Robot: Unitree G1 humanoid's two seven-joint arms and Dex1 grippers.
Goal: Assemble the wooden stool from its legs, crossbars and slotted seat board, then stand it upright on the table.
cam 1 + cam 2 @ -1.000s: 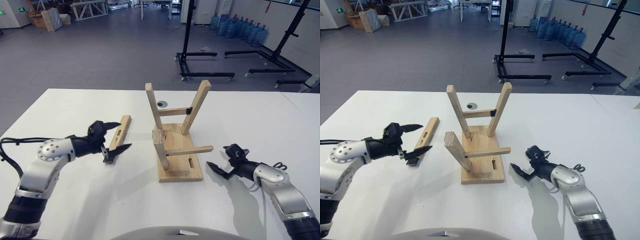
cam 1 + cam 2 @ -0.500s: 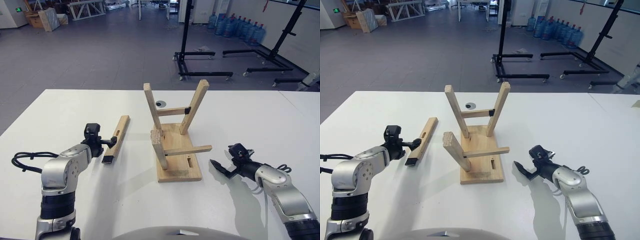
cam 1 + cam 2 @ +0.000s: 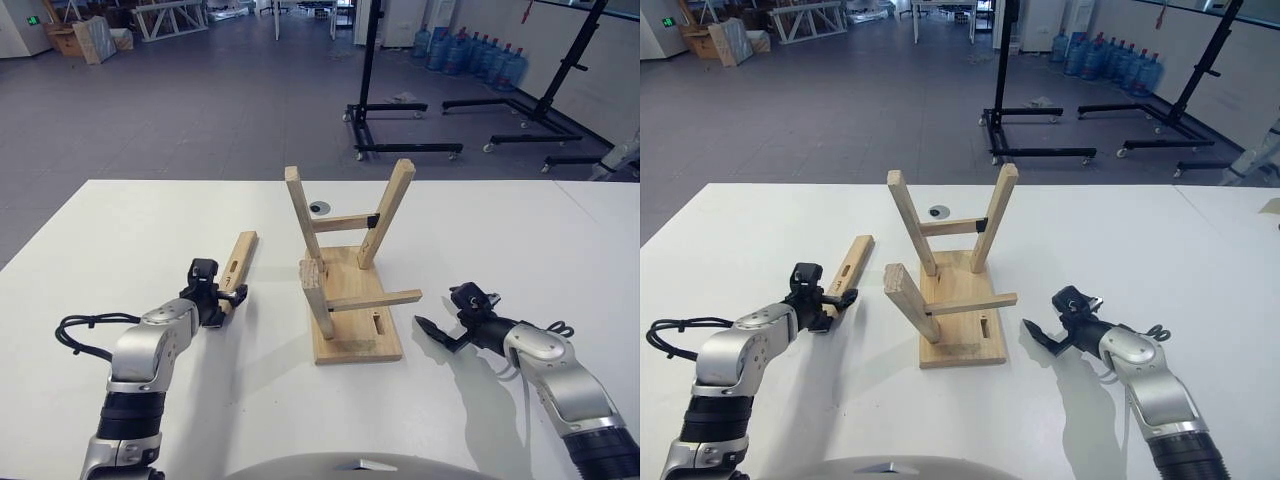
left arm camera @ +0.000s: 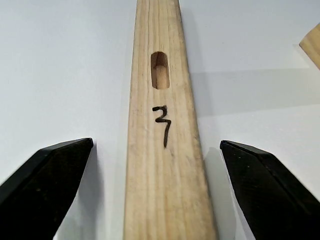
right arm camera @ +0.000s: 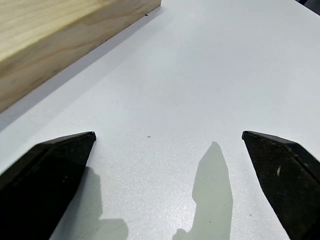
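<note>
Grey floor (image 3: 200,110), black stands (image 3: 405,150), water bottles (image 3: 470,55)

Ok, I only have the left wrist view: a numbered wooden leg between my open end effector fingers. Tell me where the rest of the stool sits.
Observer: The seat board lies flat on the table, to the right of your leg, with three legs standing up from it.
Operator: Give me the free corner.
Observer: The near-right slot is empty; a crossbar juts over it, its end free.
Operator: Report the right arm.
Observer: The right end effector is open, close to the table just right of the board, touching nothing.
</note>
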